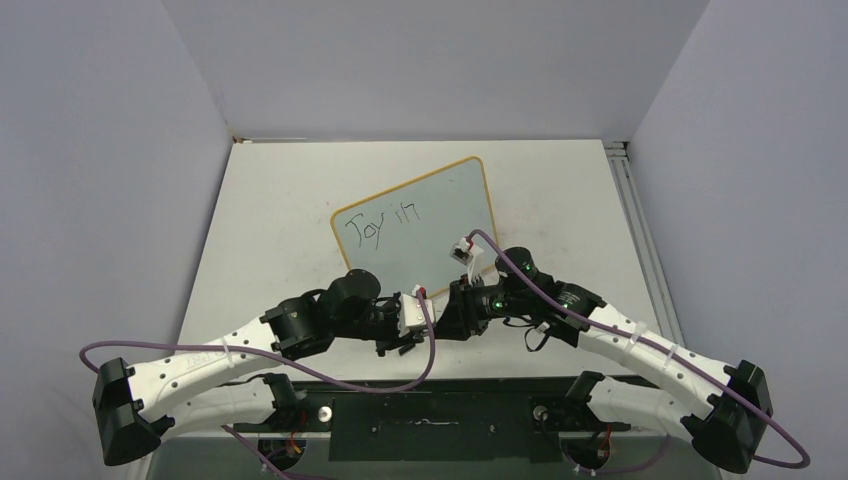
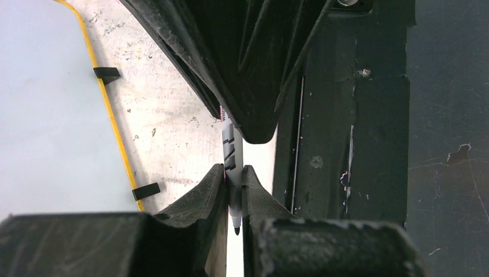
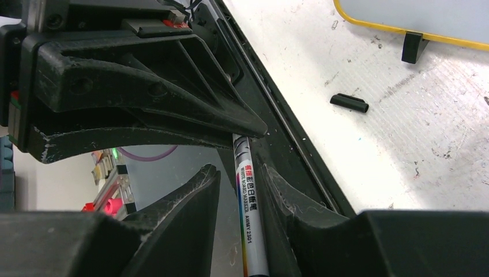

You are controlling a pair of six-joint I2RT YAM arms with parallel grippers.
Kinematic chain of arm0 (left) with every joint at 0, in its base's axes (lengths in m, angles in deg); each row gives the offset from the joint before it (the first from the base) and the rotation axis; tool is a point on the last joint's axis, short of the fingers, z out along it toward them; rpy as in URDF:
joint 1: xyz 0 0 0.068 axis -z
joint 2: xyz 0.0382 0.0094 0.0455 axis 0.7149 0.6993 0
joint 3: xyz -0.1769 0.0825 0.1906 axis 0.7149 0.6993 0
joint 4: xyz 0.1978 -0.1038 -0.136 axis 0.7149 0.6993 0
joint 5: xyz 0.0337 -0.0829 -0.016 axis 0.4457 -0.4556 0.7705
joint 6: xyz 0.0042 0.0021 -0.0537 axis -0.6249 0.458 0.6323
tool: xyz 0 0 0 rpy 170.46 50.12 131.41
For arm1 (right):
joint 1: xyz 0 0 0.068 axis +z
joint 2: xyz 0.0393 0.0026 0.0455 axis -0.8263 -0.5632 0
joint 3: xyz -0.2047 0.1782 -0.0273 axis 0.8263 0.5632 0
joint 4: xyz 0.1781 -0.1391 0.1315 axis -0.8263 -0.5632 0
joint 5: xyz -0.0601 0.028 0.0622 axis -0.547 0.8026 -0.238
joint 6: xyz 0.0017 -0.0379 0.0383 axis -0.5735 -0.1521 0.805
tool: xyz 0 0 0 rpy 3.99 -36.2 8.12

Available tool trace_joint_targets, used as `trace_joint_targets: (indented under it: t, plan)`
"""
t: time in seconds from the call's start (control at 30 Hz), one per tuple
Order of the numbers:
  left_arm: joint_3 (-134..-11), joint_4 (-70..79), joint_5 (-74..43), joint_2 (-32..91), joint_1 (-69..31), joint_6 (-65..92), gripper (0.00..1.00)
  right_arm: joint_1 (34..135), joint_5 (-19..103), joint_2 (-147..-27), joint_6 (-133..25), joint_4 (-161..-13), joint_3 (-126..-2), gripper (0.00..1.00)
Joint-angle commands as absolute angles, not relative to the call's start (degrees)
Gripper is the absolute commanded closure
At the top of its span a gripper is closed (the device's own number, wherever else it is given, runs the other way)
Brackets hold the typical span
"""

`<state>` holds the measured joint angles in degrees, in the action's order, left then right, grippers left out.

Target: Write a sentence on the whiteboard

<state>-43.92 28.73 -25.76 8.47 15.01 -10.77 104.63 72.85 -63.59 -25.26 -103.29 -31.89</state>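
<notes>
The whiteboard (image 1: 445, 200), yellow-framed, lies tilted on the table with the sentence (image 1: 383, 228) reading "Joy in" in black. Both grippers meet near the table's front edge, below the board. My left gripper (image 2: 233, 168) (image 1: 418, 322) is shut on a whiteboard marker (image 2: 229, 151) close to its black tip, which points back between the fingers. My right gripper (image 3: 237, 168) (image 1: 455, 312) straddles the same marker's (image 3: 249, 202) printed barrel. Its right finger lies against the barrel and a gap shows on the left side.
The marker's black cap (image 3: 349, 103) lies loose on the table below the board's near edge. A black clip foot (image 3: 410, 47) sticks out from the frame there. The dark base rail (image 2: 369, 144) runs along the table's front edge beside the grippers.
</notes>
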Motion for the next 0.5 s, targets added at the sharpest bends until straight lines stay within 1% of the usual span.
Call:
trace_joint_targets:
  t: [0.0,0.1,0.13,0.2,0.27,0.3,0.33,0.4,0.43,0.47]
  plan:
    - [-45.6,28.3,-27.4,7.9,14.7,-11.3,1.0,105.2,73.2,-63.0,-24.8,-100.1,-31.9,0.69]
    - [-45.6,28.3,-27.7,7.8,14.7,-11.4,1.0,105.2,73.1,-63.0,-24.6,-99.5,-31.7,0.69]
    - [-45.6,28.3,-27.7,7.8,14.7,-11.4,1.0,105.2,73.1,-63.0,-24.4,-99.3,-31.5,0.71]
    - [-45.6,28.4,-27.7,7.8,14.7,-11.4,1.0,105.2,73.0,-62.8,-24.1,-98.7,-31.2,0.76]
    - [-45.6,28.5,-27.7,7.8,14.7,-11.5,1.0,105.2,72.6,-62.5,-24.0,-98.3,-30.9,0.84]
    - [-45.6,28.4,-27.5,7.8,14.7,-11.4,1.0,105.2,72.3,-62.3,-23.9,-98.3,-30.9,0.9]
    - [-45.7,28.5,-27.2,7.8,14.7,-11.2,1.0,105.2,72.0,-62.1,-24.1,-98.4,-30.9,0.94]
    - [-45.9,28.4,-26.2,7.8,14.3,-10.5,1.0,105.1,70.8,-61.5,-24.4,-98.9,-31.3,0.95]
    - [-46.0,28.2,-25.3,7.7,14.0,-10.0,0.93,105.2,69.8,-61.0,-24.7,-99.5,-31.6,0.95]
    - [-46.1,28.0,-24.7,7.6,13.4,-9.4,0.8,105.2,68.3,-60.5,-25.3,-100.3,-32.0,0.95]
